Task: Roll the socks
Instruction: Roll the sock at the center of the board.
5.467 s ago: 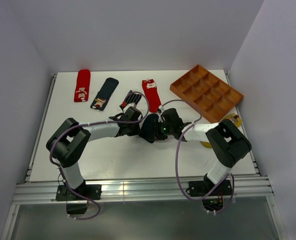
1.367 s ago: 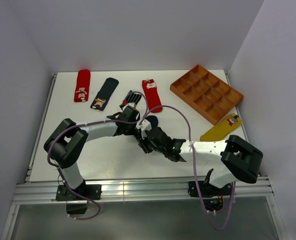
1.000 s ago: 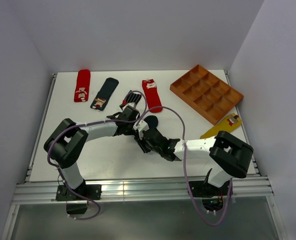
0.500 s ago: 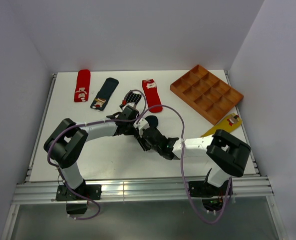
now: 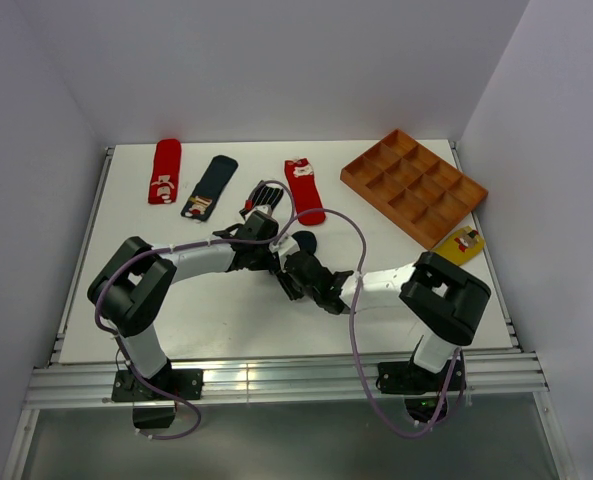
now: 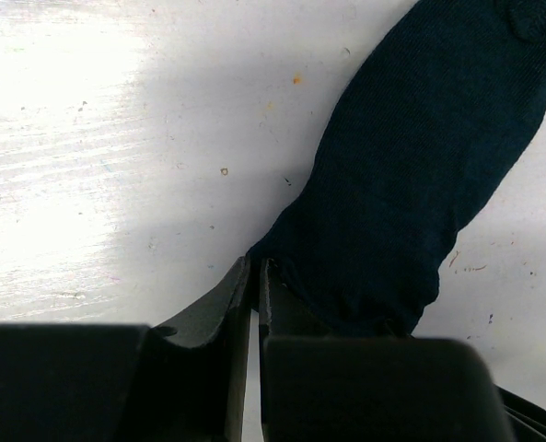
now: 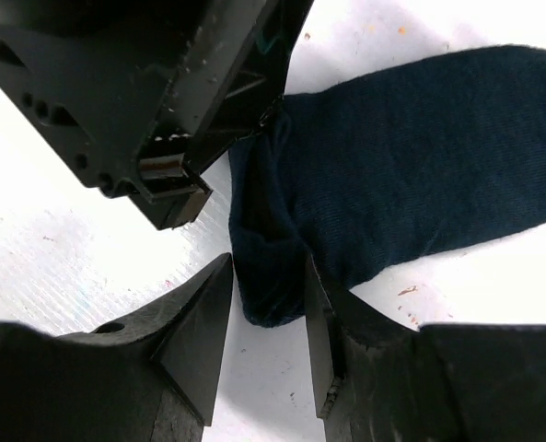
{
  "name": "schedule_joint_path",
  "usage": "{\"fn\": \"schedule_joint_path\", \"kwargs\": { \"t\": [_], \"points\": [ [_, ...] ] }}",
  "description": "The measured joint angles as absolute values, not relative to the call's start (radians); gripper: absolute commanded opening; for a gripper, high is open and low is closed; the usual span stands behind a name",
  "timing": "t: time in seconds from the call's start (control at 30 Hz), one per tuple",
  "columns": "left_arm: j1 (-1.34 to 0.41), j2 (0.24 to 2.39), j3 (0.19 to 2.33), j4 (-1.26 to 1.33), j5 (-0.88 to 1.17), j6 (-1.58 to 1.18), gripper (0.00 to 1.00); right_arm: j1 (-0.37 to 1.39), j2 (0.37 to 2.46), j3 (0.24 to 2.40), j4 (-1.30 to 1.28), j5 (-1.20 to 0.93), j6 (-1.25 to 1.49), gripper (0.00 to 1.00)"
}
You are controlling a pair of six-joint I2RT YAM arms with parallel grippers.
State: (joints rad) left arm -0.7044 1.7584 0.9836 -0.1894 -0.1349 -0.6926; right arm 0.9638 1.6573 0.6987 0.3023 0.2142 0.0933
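Observation:
The plain navy sock lies flat mid-table, filling the left wrist view. My left gripper is shut, its thin fingertips pinching a corner of the sock's near end. My right gripper is open, its fingers straddling the bunched near end of the sock, which rests on the table. The left gripper's fingers show just above it. Along the back lie a red sock, a navy patched sock, a striped sock and another red sock. A mustard sock pokes out behind the right arm.
An orange compartment tray sits at the back right. Both forearms cross the middle of the table, with purple cables looping over them. Grey walls close in left, right and behind.
My right arm has turned its gripper at the navy sock's near end beside the left gripper. The left gripper keeps its pinch and has barely moved.

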Motion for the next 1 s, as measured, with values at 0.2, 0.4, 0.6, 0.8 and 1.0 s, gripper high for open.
{"fn": "schedule_joint_path", "kwargs": {
  "t": [0.2,0.4,0.6,0.8,1.0],
  "points": [
    [-0.704,1.758,0.984,-0.189,-0.134,-0.693,0.11,0.962,1.674,0.705,0.290,0.202,0.099,0.43],
    [-0.704,1.758,0.984,-0.189,-0.133,-0.694,0.11,0.962,1.678,0.712,0.280,0.202,0.107,0.44],
    [-0.704,1.758,0.984,-0.189,-0.131,-0.694,0.11,0.961,1.645,0.712,0.253,0.194,0.114,0.45],
    [-0.704,1.758,0.984,-0.189,-0.126,-0.693,0.11,0.961,1.604,0.719,0.229,0.179,0.115,0.45],
    [-0.704,1.759,0.984,-0.189,-0.123,-0.692,0.11,0.961,1.601,0.721,0.223,0.154,0.118,0.42]
  ]
}}
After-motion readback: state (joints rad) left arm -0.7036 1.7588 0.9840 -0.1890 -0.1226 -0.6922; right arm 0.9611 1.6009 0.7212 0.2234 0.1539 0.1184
